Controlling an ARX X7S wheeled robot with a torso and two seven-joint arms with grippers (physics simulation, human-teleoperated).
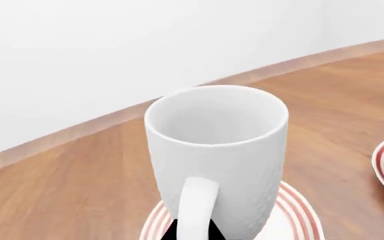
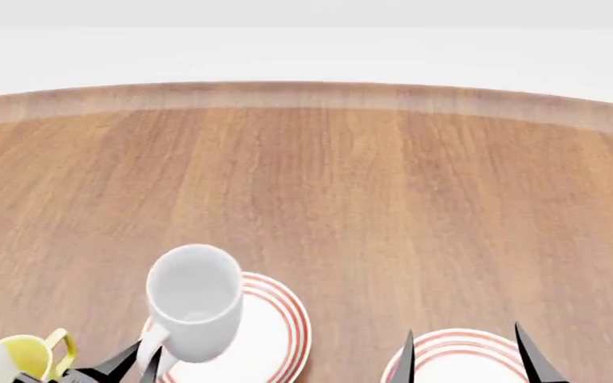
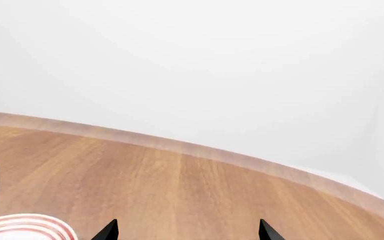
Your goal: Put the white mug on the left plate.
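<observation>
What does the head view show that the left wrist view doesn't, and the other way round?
Only the head view shows the yellow mug near the table's near left corner, and the right gripper with its jaws apart, over the right plate. Only the left wrist view shows the white mug from close up, with its handle facing the camera and its empty inside. Both show the white mug over the left plate and the wooden table.
</observation>
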